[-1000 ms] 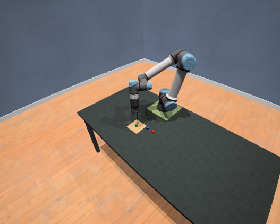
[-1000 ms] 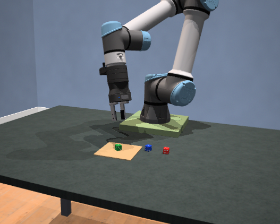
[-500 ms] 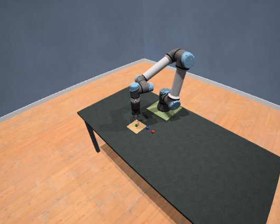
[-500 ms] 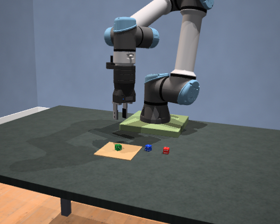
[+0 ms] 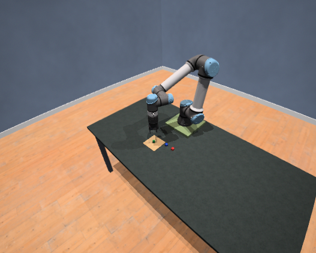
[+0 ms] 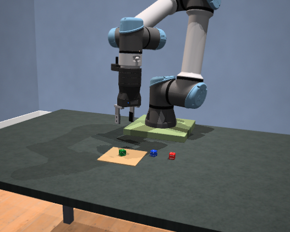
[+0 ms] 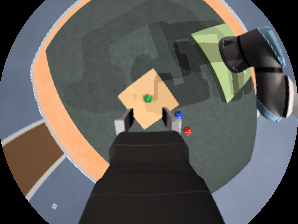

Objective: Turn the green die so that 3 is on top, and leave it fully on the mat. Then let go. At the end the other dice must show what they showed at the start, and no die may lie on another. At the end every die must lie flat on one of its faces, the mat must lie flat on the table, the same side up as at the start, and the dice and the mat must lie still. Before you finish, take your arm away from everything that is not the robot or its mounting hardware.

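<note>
The green die point(image 5: 153, 141) point(image 6: 122, 152) point(image 7: 148, 98) lies flat on the tan mat point(image 5: 154, 148) point(image 6: 133, 162) point(image 7: 145, 122), inside its edges. Its pips are too small to read surely. The blue die point(image 5: 166, 144) point(image 6: 153, 153) point(image 7: 179, 115) lies on the table just off the mat's corner. The red die point(image 5: 172, 148) point(image 6: 171, 155) point(image 7: 188, 131) lies farther out on the table. My gripper point(image 5: 153, 131) point(image 6: 124, 121) point(image 7: 147, 113) points straight down, open and empty, well above the table and behind the mat as seen in the exterior view. In the wrist view a finger partly overlaps the blue die.
The dark table point(image 5: 229, 186) point(image 6: 210, 181) point(image 7: 90, 60) carries everything. The arm's green base plate point(image 5: 187, 132) point(image 6: 155, 135) point(image 7: 215, 50) stands behind and to the right of the mat in the exterior view. The arm's shadow falls across the table and part of the mat.
</note>
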Motion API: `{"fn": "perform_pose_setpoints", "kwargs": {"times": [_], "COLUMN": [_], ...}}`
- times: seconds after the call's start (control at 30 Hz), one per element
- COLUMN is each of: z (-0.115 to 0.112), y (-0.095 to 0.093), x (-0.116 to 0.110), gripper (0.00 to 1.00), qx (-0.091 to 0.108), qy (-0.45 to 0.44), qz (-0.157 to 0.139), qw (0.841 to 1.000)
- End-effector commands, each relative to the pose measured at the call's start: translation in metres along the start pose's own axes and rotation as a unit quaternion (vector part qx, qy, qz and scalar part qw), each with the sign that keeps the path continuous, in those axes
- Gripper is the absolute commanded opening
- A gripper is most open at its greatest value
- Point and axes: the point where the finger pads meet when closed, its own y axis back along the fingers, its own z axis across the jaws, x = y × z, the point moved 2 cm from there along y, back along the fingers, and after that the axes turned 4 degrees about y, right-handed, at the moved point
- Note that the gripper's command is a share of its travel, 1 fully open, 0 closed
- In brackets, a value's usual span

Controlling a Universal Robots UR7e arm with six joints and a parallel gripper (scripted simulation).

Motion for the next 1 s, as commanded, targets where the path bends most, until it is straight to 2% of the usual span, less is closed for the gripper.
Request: {"fn": "perform_pose_setpoints", "kwargs": {"times": [0.0,0.07,0.17,0.33,0.37,0.97], "z": [0.0,-0.001,0.0,0.001,0.001,0.001], "y": [0.0,-0.009,-0.036,-0.045,-0.045,-0.045], "x": [0.0,0.002,0.008,0.01,0.01,0.01], "gripper": [1.0,1.0,1.0,1.0,0.7,0.7], "qx": [0.001,-0.001,-0.006,-0.007,-0.007,-0.007], "qy": [0.0,-0.003,-0.01,-0.013,-0.013,-0.013], "qz": [0.0,0.0,0.001,0.001,0.001,0.001], "qw": [1.0,1.0,1.0,1.0,1.0,1.0]}}
